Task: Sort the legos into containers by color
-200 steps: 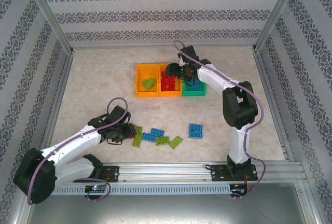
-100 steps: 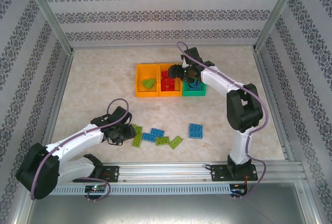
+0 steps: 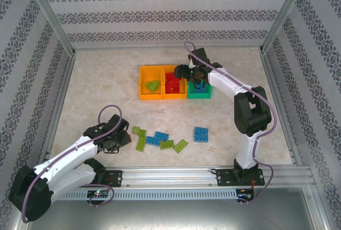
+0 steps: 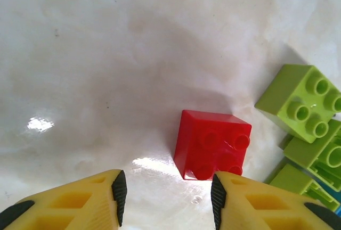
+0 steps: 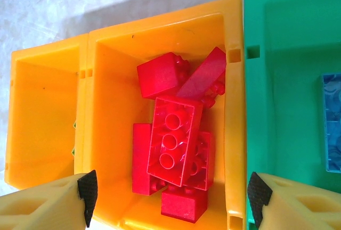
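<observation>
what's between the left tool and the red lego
Only bare table, seen in the left wrist view; the red lego lies just ahead of the open left tool.

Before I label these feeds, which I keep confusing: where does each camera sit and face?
Top external: fixed above and behind, looking down on the table; left arm and right arm show.
Left wrist: on the left hand, facing down at a red lego; yellow fingers show.
Right wrist: on the right hand, looking down into the middle orange bin; its fingers show.
Shared: top and right wrist both show that bin of red legos.
</observation>
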Tool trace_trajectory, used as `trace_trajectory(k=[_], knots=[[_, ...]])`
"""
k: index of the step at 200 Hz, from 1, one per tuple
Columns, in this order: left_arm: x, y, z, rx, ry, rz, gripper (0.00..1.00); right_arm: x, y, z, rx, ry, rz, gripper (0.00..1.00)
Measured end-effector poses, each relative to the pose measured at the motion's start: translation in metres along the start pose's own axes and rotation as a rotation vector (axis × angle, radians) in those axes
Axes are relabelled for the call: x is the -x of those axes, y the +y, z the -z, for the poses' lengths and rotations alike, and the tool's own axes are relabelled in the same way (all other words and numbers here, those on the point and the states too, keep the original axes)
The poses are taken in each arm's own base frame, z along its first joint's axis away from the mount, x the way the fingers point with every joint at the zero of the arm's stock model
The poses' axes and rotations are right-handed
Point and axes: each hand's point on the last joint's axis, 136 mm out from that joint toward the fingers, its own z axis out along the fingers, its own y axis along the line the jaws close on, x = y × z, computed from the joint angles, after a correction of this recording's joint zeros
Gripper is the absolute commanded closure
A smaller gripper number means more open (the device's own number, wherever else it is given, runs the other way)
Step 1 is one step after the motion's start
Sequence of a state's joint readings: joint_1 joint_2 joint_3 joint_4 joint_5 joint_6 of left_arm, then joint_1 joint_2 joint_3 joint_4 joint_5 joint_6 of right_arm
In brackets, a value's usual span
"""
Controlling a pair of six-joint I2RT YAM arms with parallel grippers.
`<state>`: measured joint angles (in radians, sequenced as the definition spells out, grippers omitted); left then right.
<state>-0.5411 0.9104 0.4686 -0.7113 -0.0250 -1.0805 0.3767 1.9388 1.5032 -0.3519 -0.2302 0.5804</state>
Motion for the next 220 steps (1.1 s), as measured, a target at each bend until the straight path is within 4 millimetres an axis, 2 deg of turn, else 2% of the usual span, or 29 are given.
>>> trace_trajectory(k=[35,85,119,220], knots=[[0.0,-0.001,-0.003,0.02,0.011,-0.004,0.48,-0.001,-0.001,-0.001,0.0,0.001,-0.005,0.23],[0.002,-0.023,-0.014,0.018,0.06,-0.064,0.47,-0.004,-0.002,0.003,-0.001,0.001,-0.005,0.22],[0.003,-0.027,-0.016,0.005,0.058,-0.08,0.47,-0.005,-0.003,0.005,-0.003,0.002,0.0,0.22],[0.011,-0.032,-0.002,-0.034,0.018,-0.076,0.48,-0.007,-0.009,0.004,-0.012,0.009,-0.007,0.22]])
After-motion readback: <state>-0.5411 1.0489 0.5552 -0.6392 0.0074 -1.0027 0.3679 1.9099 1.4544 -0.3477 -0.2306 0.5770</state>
